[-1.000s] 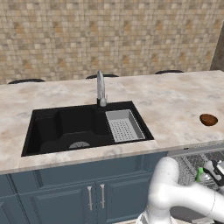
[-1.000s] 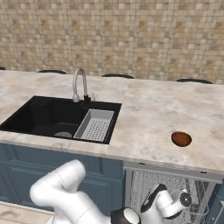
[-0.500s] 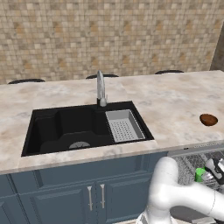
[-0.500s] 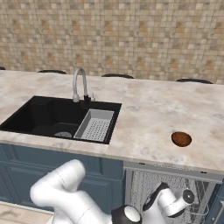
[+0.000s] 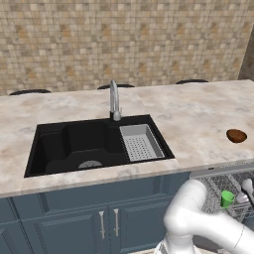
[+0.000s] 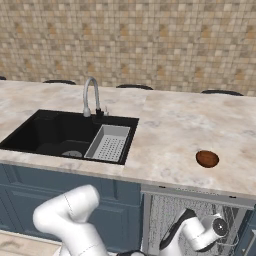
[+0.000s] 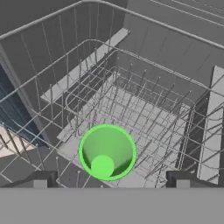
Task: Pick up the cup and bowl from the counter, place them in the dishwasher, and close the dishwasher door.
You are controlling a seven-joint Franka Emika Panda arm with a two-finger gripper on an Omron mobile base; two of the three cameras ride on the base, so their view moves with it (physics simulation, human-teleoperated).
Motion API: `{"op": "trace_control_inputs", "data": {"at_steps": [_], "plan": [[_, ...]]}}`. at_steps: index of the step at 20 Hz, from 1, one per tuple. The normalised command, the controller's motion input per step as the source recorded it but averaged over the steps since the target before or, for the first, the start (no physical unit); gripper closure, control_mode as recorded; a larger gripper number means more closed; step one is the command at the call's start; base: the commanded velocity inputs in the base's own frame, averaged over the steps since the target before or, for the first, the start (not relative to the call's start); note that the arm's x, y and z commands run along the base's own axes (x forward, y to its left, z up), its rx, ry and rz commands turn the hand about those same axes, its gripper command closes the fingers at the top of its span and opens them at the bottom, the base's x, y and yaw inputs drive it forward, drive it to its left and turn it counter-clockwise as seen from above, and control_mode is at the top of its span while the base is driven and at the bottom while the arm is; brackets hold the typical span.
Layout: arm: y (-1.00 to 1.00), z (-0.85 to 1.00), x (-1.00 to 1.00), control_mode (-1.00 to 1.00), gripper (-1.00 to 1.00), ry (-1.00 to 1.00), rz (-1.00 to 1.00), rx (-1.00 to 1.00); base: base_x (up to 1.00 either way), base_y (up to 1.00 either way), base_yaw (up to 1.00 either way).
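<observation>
I am hovering over the dishwasher (image 7: 144, 105) rack with my jaws spread wide, the cup (image 7: 107, 152) standing upright on the wires directly below and between my tips, mouth facing me. The bowl (image 6: 207, 158) is sitting up on the bench (image 6: 170, 125), above and well apart from me.

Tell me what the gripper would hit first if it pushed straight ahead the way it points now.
Most likely the cup, open side toward the gripper, standing in the dishwasher rack straight ahead. The jaws are spread wider than it; how far off is unclear.
</observation>
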Motion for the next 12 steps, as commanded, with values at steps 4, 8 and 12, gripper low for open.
{"op": "trace_control_inputs", "data": {"at_steps": [4, 8, 12], "plan": [[0.01, 0.54, -0.15, -1.0, -1.0, -0.03, 0.01, -0.07, 0.0, 0.0, 0.0], [0.0, 0.6, 0.0, -1.0, -1.0, 0.0, 0.0, -0.08, 0.0, 0.0, 0.0], [0.0, 0.68, 0.0, -1.0, -1.0, 0.0, 0.02, -0.04, 0.0, 0.0, 0.0]]}}
